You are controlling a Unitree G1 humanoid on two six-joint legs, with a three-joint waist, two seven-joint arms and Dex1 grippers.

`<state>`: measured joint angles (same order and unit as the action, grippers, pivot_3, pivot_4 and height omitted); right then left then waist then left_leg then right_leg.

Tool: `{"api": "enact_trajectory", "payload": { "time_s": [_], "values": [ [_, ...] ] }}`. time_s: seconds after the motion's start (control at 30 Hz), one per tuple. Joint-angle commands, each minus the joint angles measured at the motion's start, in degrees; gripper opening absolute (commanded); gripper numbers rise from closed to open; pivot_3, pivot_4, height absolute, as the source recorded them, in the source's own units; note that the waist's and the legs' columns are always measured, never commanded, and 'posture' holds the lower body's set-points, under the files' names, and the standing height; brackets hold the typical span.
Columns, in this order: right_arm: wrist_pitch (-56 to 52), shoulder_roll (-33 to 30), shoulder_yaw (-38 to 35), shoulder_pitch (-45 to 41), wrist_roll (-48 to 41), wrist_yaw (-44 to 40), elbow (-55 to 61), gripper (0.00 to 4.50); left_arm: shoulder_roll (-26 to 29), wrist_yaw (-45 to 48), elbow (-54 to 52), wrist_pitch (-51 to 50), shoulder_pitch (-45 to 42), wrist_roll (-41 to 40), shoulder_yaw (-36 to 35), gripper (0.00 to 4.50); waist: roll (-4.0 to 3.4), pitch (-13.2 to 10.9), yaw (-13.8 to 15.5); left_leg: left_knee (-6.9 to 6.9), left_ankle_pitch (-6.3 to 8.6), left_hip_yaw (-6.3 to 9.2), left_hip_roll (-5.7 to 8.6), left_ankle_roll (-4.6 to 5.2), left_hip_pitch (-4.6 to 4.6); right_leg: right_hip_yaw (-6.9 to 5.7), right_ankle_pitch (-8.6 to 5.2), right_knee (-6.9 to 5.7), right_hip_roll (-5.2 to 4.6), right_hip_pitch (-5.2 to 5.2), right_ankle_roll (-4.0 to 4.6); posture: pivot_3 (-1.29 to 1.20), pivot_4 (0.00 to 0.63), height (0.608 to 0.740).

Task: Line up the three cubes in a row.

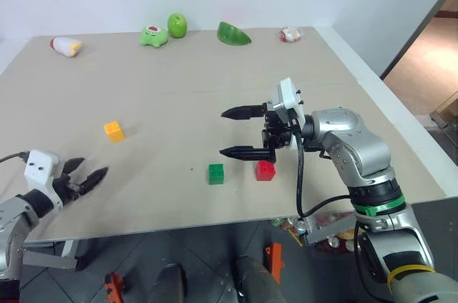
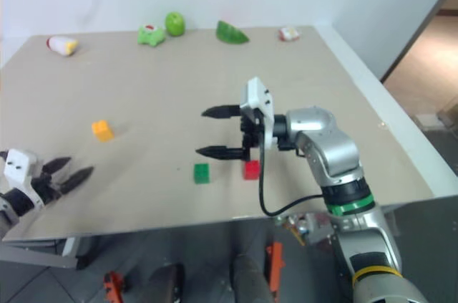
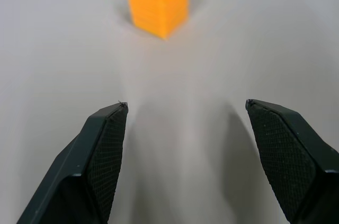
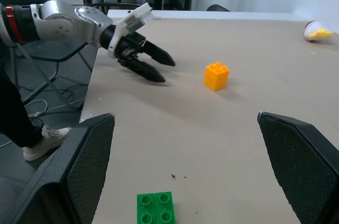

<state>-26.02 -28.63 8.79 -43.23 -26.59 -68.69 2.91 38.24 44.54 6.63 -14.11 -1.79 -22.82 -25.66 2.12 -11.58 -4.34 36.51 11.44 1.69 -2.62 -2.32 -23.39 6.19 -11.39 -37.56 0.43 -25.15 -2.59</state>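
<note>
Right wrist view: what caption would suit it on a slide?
Open right gripper faces a small yellow-orange studded plastic block, with the open left gripper beside it.

the yellow-orange cube [image 3: 157,0] is cut off at its studded top by the left wrist view's edge, the green cube [image 4: 156,208] loses its near side at the right wrist view's edge, and the small toy [image 1: 290,34] at the table's far edge is too small to identify.

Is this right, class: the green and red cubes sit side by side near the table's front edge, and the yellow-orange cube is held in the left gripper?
Not quite. The yellow-orange cube is not held: the left eye view shows it resting on the table, apart from the open left gripper. The green cube and red cube part is right.
</note>
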Motion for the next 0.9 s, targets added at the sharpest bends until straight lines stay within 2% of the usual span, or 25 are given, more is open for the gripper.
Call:
{"api": "enact_trajectory", "payload": {
  "time_s": [0.03,0.53,0.73,0.9],
  "values": [
    [0.84,0.94,0.37,-1.46,-0.07,-0.07,1.06,4.5,1.11,-0.33,4.14,2.0,-4.0,0.73,0.36,3.67,0.0,0.0,-0.02,0.0,0.0,0.0,-0.03,0.0,0.01,0.0,0.02,0.0,0.04,0.0,0.03,0.0,0.15,0.733],
    [1.0,1.32,-0.43,-0.32,0.88,3.25,2.1,4.5,3.3,4.11,34.53,11.4,-28.91,8.56,9.8,3.67,0.04,0.02,0.01,-0.03,0.0,0.08,-0.13,-0.01,-0.03,-0.05,0.23,-0.04,0.2,-0.05,-0.09,0.0,0.15,0.733],
    [0.93,0.86,-0.71,-0.08,0.75,4.12,2.57,4.5,4.13,6.48,42.7,14.23,-36.18,10.42,11.88,3.67,0.04,0.02,-0.03,-0.07,0.0,0.08,-0.13,0.0,-0.03,-0.06,0.23,-0.04,0.21,-0.07,-0.09,0.0,0.15,0.733],
    [0.83,0.33,-1.06,0.23,0.52,4.69,2.93,4.5,4.13,7.89,45.87,15.44,-38.71,10.7,12.15,3.67,0.04,0.02,-0.02,-0.07,0.0,0.08,-0.13,0.0,-0.04,-0.05,0.22,-0.04,0.21,-0.07,-0.1,0.0,0.15,0.733]
  ]
}}
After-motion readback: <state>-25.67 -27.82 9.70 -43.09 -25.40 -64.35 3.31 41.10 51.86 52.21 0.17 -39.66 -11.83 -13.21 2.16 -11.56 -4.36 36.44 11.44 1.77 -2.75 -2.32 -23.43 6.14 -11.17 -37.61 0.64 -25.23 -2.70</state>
